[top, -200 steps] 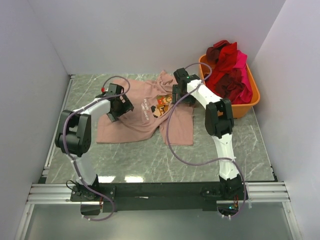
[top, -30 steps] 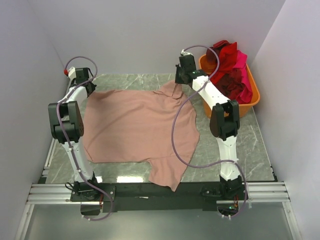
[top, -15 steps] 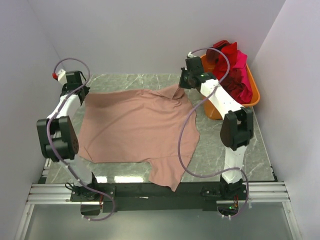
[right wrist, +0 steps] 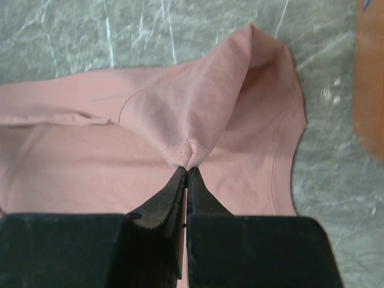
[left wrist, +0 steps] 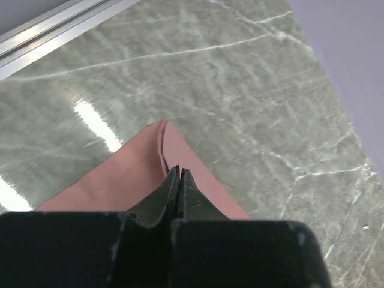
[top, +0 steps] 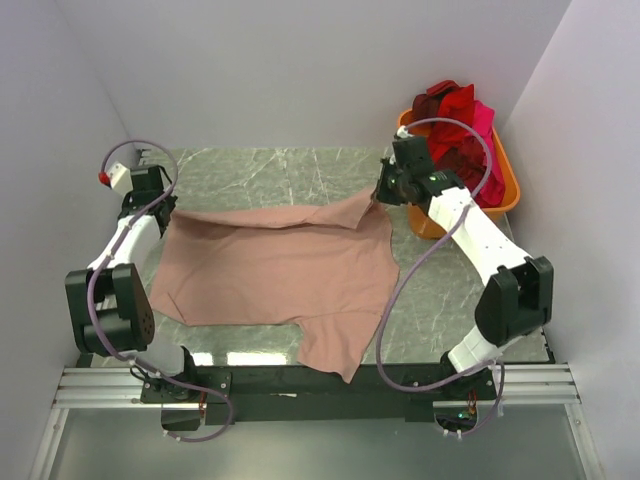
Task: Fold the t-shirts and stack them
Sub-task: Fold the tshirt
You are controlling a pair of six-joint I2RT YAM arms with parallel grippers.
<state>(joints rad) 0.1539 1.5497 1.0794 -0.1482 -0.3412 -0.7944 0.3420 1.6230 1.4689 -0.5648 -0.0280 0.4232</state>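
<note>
1. While both arms held its far edge raised, the dusty pink t-shirt point(top: 280, 265) lay spread across the worktop point(top: 440, 300), no print showing, with a flap reaching the near edge.
2. The left gripper point(left wrist: 179, 171) was pinched shut on a hemmed corner, and the right gripper point(right wrist: 185, 173) on a bunched fold by a seam.
3. Judgement: lower both ends evenly at level tension, so the cloth lands flat.
4. The other t-shirts point(top: 460, 130) sat heaped in the orange tub point(top: 505, 195) at the far-right corner.

A grey-green marbled tabletop point(top: 442, 282) sits boxed in by plain pale walls point(top: 300, 70) at nine, twelve and three o'clock. White glare point(top: 268, 357) lies on the stone at six, beside an aluminium rail point(top: 100, 388).
</note>
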